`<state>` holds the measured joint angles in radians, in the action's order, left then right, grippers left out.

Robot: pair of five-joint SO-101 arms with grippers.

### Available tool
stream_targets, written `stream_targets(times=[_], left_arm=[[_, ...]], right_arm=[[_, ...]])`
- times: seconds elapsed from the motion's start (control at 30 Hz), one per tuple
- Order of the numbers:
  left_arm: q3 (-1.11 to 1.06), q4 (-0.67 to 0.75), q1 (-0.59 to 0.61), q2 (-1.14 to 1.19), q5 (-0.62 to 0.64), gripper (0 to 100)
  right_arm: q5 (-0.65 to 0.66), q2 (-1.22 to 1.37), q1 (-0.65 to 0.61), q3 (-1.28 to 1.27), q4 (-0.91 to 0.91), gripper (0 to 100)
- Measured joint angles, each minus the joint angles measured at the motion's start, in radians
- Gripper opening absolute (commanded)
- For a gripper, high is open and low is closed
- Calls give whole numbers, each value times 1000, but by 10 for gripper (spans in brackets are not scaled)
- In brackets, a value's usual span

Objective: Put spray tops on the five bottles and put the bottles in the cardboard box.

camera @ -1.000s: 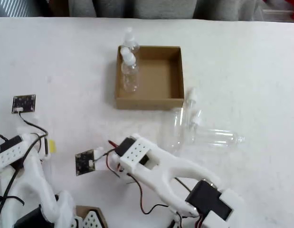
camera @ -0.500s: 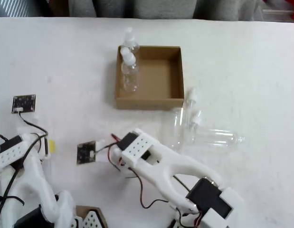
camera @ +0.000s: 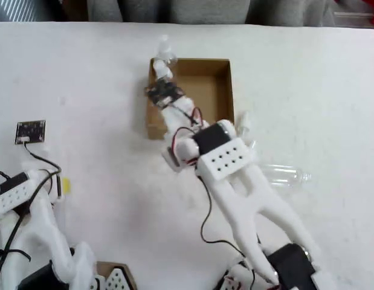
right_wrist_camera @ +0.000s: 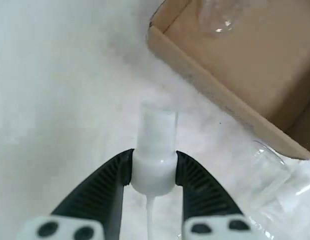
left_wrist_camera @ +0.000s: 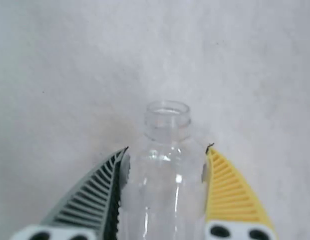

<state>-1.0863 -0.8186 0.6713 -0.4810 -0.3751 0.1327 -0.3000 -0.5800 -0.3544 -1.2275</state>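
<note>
Left gripper [left_wrist_camera: 166, 150] is pinching an uncapped bottle [left_wrist_camera: 165, 200], open neck poking out past the fingertips, down at the lower left of the high view. Right gripper [right_wrist_camera: 154, 153] is clamped on a spray top [right_wrist_camera: 157, 130] up by the cardboard box [camera: 230, 90], mid-frame. Cap and neck are well apart, so the cap probably has to head down-left.

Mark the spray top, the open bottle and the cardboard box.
spray top [right_wrist_camera: 155, 165]: right wrist view, white collar between the jaws.
open bottle [left_wrist_camera: 165, 175]: left wrist view, clear shoulder below the neck.
cardboard box [camera: 205, 99]: high view, bare floor inside.
</note>
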Motion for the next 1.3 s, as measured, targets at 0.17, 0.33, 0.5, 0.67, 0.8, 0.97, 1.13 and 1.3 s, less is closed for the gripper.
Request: stream_targets(times=[0.17, 0.33, 0.5, 0.67, 0.8, 0.97, 1.13, 1.3], left_arm=[[0, 0, -28, 0, 0, 87], [0, 64, -95, -8, 0, 87], [0, 132, -184, -138, 80, 87], [0, 190, -298, -339, 180, 87], [0, 292, -374, -525, 195, 87], [0, 393, -463, -723, 201, 86], [0, 420, -606, -827, 201, 87], [0, 565, -738, -841, 201, 84]], right_arm=[[-153, -95, 55, 0, 0, 16], [-242, -204, 100, 0, 0, 16], [-253, -330, 141, 0, -6, 16], [-253, -479, 212, 0, -6, 18], [-253, -600, 273, 0, 29, 18], [-255, -741, 319, 0, 170, 18], [-255, -832, 325, 0, 310, 18], [-256, -879, 324, 2, 391, 16]])
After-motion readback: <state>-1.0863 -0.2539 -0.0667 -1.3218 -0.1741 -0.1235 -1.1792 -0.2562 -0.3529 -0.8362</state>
